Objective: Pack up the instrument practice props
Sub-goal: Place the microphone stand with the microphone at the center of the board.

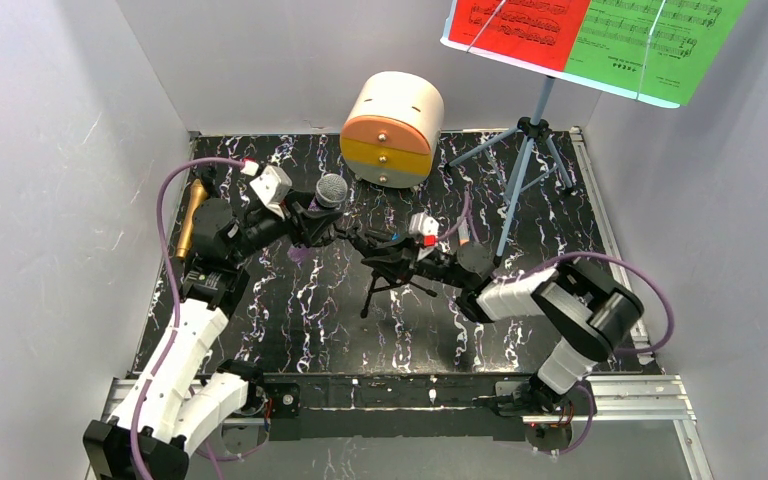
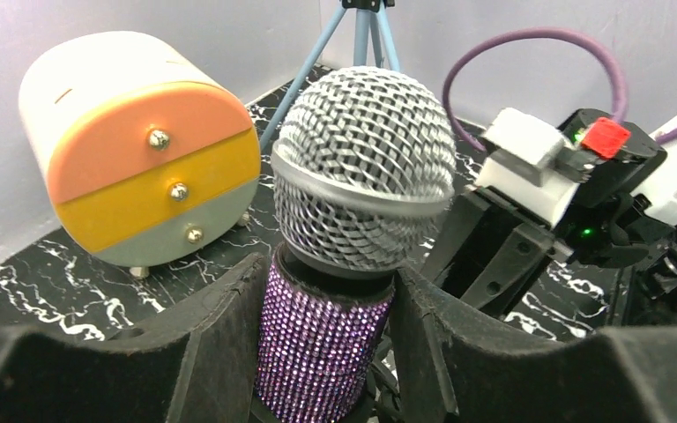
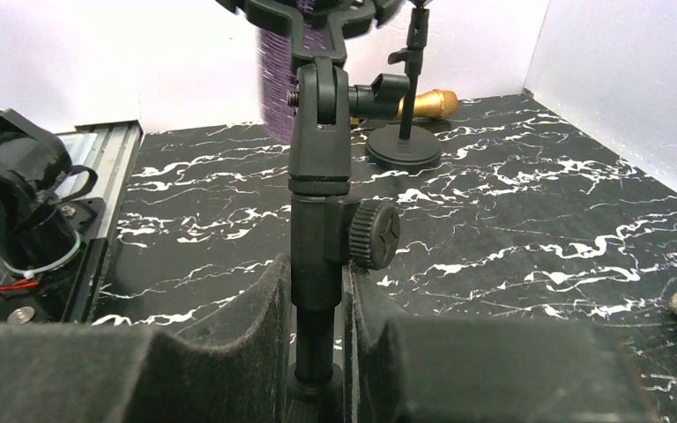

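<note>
Arms reach inward: left tool apparently clamps purple microphone, right tool grips tripod.

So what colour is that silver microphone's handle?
The microphone handle is glittery purple, clearest in the left wrist view.

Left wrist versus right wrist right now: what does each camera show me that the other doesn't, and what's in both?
Only left wrist: the left gripper pressing both sides of the silver-headed purple microphone, the cream-and-orange drawer cabinet, and the pale-blue tripod legs.
Only right wrist: the right gripper clamped on the black mic tripod stem, and the gold microphone lying behind a round-base stand.
Both: that purple microphone and the black marbled tabletop.
</note>
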You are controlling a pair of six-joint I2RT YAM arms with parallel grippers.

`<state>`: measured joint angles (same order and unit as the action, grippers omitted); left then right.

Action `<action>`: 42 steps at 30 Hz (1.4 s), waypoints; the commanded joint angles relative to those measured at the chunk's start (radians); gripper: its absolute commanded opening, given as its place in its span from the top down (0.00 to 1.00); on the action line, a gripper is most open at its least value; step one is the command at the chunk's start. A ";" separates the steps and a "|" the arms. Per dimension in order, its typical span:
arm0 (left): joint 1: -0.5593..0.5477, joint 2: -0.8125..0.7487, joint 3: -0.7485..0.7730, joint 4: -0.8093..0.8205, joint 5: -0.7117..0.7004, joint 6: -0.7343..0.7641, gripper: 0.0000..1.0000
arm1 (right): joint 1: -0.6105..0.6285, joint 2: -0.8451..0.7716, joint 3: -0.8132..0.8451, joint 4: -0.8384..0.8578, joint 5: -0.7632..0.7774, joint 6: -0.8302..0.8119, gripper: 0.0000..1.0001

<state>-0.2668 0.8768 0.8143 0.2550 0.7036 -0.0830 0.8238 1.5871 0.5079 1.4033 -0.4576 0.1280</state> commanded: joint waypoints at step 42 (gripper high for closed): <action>-0.319 0.290 0.278 -0.550 -0.167 0.762 0.70 | -0.096 -0.430 0.288 -1.005 -0.009 0.021 0.01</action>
<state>-0.5774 1.1267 1.0824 -0.1986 0.4339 0.6285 0.7425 1.1919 0.6975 0.7437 -0.4252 0.1574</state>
